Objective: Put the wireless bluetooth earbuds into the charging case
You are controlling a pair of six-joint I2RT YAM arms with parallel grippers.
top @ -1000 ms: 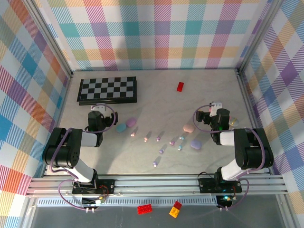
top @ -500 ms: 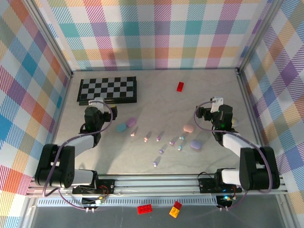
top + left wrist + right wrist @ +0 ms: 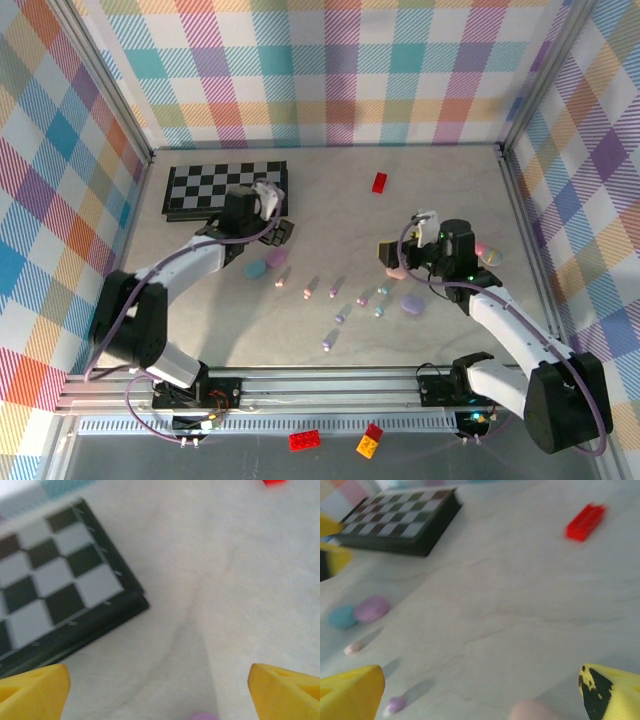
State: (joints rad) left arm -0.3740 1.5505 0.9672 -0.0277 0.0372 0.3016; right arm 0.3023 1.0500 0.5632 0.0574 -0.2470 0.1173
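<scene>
On the desk: pale marbled top (image 3: pixel 330 215), plaid walls around; chessboard (image 3: pixel 225 188) at far-left corner, red brick (image 3: pixel 379 182) near far edge.
Cases: blue case (image 3: pixel 256 268), purple case (image 3: pixel 276 258) left of centre; pink case (image 3: pixel 397 270), lavender case (image 3: pixel 411 304) right; all closed.
Earbuds (image 3: pixel 334 292): loose mid-desk, between the case pairs.
Left end effector (image 3: pixel 160 690): spread, over purple case.
Right end effector (image 3: pixel 480 690): spread, over pink case.

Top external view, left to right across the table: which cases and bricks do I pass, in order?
In order: blue case, purple case, red brick, lilac case, pale half-hidden item at far right. The pink case is omitted: it overlaps brick and lilac case sideways.
</scene>
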